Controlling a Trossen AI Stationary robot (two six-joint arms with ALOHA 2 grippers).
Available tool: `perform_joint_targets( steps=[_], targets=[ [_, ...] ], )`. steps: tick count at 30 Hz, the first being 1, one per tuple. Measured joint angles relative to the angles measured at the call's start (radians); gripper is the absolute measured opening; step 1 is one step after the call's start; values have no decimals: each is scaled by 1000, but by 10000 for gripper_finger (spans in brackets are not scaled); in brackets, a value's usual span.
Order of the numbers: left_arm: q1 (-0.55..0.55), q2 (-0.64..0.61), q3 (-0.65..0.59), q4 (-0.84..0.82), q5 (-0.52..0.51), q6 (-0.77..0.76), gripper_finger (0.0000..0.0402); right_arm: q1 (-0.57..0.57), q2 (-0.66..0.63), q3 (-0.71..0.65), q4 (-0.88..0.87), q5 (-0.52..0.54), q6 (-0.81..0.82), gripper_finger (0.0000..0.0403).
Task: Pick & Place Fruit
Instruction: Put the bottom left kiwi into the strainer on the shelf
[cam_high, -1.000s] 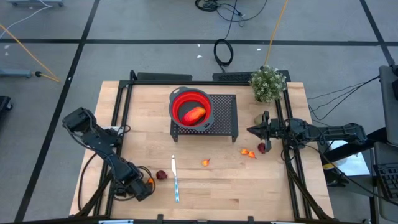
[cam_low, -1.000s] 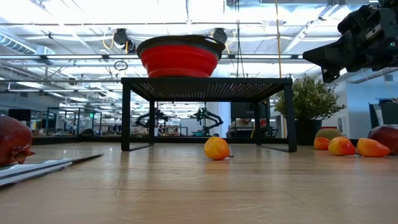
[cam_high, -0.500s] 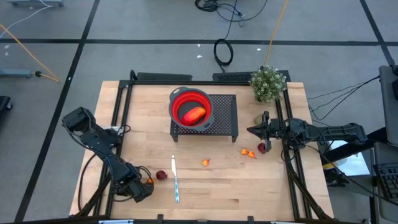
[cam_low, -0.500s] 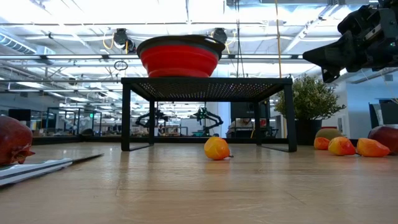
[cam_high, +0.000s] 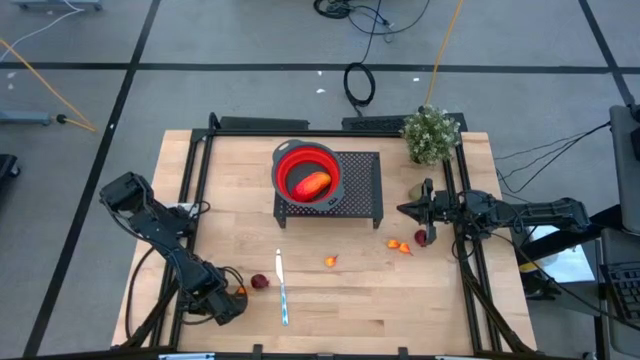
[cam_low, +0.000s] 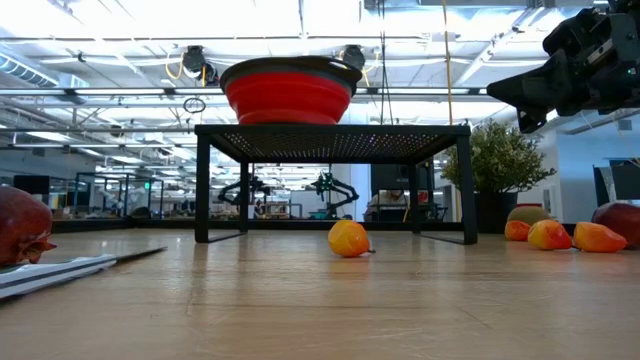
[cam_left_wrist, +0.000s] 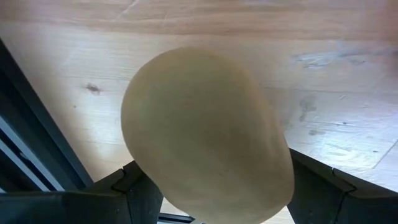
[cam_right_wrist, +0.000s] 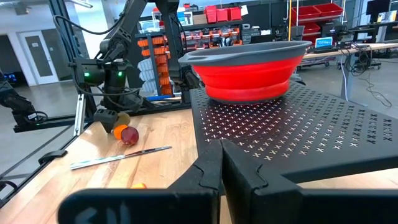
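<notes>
A smooth, pale tan, egg-shaped fruit piece (cam_left_wrist: 208, 134) sits clamped between the two dark fingers (cam_left_wrist: 134, 186) of the left gripper (cam_high: 232, 297), near the table's front left corner. In the left wrist view its long axis runs away from the camera, the narrower rounded end pointing out over the pale wooden table top (cam_high: 340, 300).

Just beside that gripper on the wood lie a tiny orange fruit (cam_high: 241, 292) and a dark red-purple round fruit (cam_high: 260, 282). Next to them is a silver knife with a pale handle (cam_high: 282, 290), its long axis running front to back across the table.

Further toward the middle rests a small orange-yellow fruit (cam_low: 348, 239). Near the right side two little orange fruits (cam_high: 400, 246) lie close together, with a dark red fruit (cam_high: 422, 238) just beyond them and a brown-green kiwi-like fruit (cam_low: 527, 213) behind.

At the back stands a black perforated metal stand (cam_high: 362, 185) on four legs. On it sits a round red collapsible bowl with a grey rim (cam_high: 285, 160), holding a larger red-orange oval fruit (cam_high: 314, 184) that lies slanted across the bowl. A small green potted plant (cam_high: 431, 135) occupies the back right corner.

The right gripper (cam_high: 406, 209) hovers at the right edge, pointing at the stand, fingers pressed together on nothing.
</notes>
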Motion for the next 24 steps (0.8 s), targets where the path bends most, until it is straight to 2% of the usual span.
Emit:
perform_joint_targets(
  steps=[6, 16, 24],
  targets=[
    [0, 0, 0, -9, 2, 0, 275, 0, 0, 0, 0, 0, 0, 0],
    [1, 0, 1, -27, -2, 1, 215, 0, 0, 0, 0, 0, 0, 0],
    [1, 0, 1, -28, -1, 2, 225, 0, 0, 0, 0, 0, 0, 0]
  ],
)
